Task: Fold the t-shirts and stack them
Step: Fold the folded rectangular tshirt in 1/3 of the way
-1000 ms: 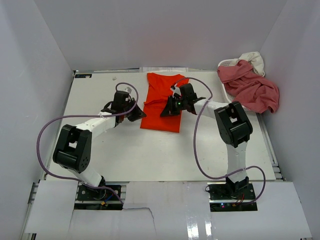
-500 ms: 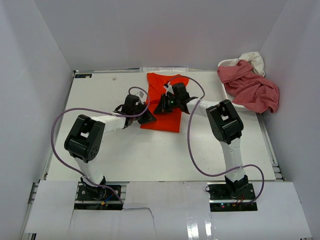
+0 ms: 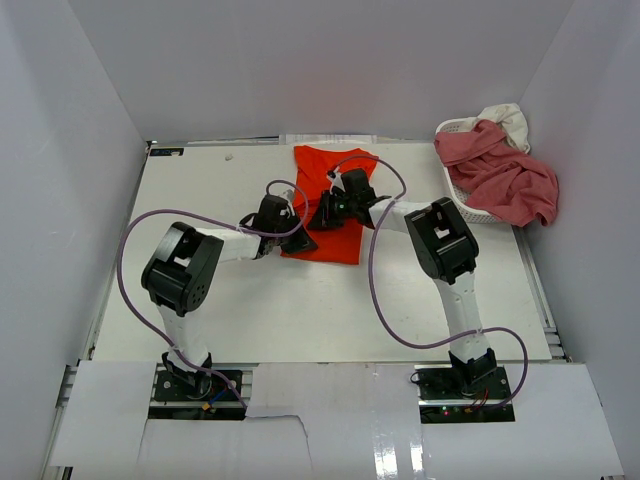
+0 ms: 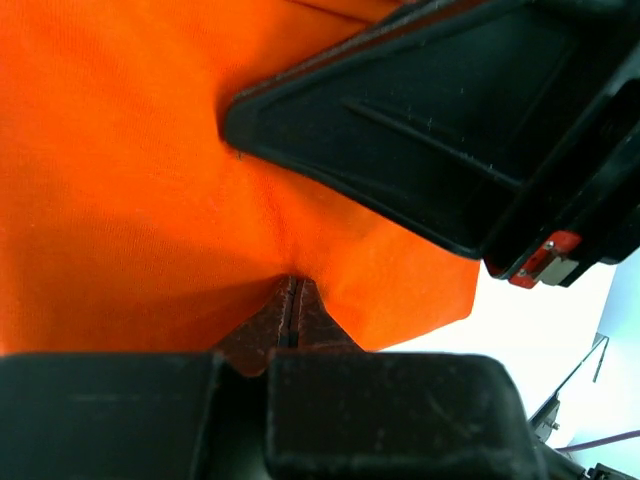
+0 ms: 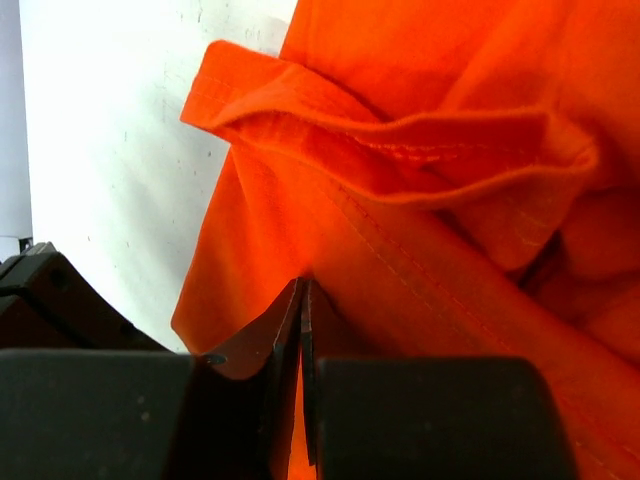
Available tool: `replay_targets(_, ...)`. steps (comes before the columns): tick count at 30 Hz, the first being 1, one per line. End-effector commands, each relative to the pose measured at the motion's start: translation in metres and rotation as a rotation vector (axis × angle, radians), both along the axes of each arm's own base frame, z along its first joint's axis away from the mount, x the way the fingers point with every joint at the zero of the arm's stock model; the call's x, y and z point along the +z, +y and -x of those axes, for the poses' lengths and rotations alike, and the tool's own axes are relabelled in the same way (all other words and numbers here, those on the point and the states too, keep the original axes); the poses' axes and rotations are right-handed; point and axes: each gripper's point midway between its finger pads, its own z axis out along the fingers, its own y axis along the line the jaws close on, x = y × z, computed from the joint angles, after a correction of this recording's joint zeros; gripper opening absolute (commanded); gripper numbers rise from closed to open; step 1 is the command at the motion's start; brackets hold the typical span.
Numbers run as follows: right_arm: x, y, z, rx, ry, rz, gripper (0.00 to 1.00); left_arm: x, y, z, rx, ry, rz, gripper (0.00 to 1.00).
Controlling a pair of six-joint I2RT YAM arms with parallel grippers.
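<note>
From above, the orange shirt (image 3: 312, 170) lies partly folded at the far middle of the surface (image 3: 200, 300); the left claw (image 3: 298, 237) and right claw (image 3: 325, 215) both rest on it; the pink shirt (image 3: 500, 178) and cream shirt (image 3: 506, 118) hang in the basket (image 3: 450, 127). Left wrist: the left claw (image 4: 290, 312) is shut and empty on orange cloth; right wrist: the right claw (image 5: 303, 320) is likewise shut and empty on the cloth; folding seems only begun, nothing stacked.
</note>
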Motion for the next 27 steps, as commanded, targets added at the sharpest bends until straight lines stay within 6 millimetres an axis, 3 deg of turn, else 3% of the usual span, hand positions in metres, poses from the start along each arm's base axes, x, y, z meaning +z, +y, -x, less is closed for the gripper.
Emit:
replay_targets(1,-0.002,0.000,-0.019,-0.035,-0.057,0.022,0.08,-0.002,0.006,-0.002,0.019,-0.008,-0.052,0.00)
replay_targets(5,-0.005,-0.007,-0.033,-0.065,-0.059,0.036,0.08,-0.008,0.011,0.003,0.028,0.002,-0.102,0.00)
replay_targets(9,-0.009,-0.013,-0.059,-0.094,-0.067,0.071,0.08,-0.012,0.011,0.005,0.024,0.009,-0.110,0.00)
replay_targets(12,-0.011,-0.018,-0.086,-0.109,-0.084,0.111,0.08,-0.017,0.010,0.007,0.021,0.022,-0.113,0.00)
replay_targets(15,0.000,-0.026,-0.118,-0.129,-0.115,0.091,0.08,-0.021,0.009,0.009,0.020,0.030,-0.115,0.00)
replay_targets(18,0.030,-0.030,-0.145,-0.135,-0.181,0.035,0.08,-0.023,0.008,0.010,0.019,0.032,-0.117,0.00)
replay_targets(21,0.079,-0.034,-0.161,-0.135,-0.298,0.013,0.09,-0.023,0.007,0.009,0.016,0.030,-0.118,0.00)
replay_targets(22,0.104,-0.036,-0.162,-0.140,-0.339,0.007,0.09,-0.022,0.007,0.009,0.015,0.028,-0.118,0.00)
replay_targets(24,0.120,-0.037,-0.153,-0.126,-0.356,0.003,0.10,-0.022,0.007,0.009,0.017,0.028,-0.121,0.00)
replay_targets(25,0.141,-0.039,-0.147,-0.118,-0.379,-0.005,0.10,-0.022,0.007,0.008,0.018,0.028,-0.122,0.00)
replay_targets(26,0.132,-0.040,-0.137,-0.102,-0.350,0.004,0.11,-0.023,0.007,0.008,0.018,0.029,-0.123,0.00)
replay_targets(27,0.149,-0.039,-0.126,-0.080,-0.365,-0.018,0.10,-0.024,0.007,0.008,0.017,0.031,-0.123,0.00)
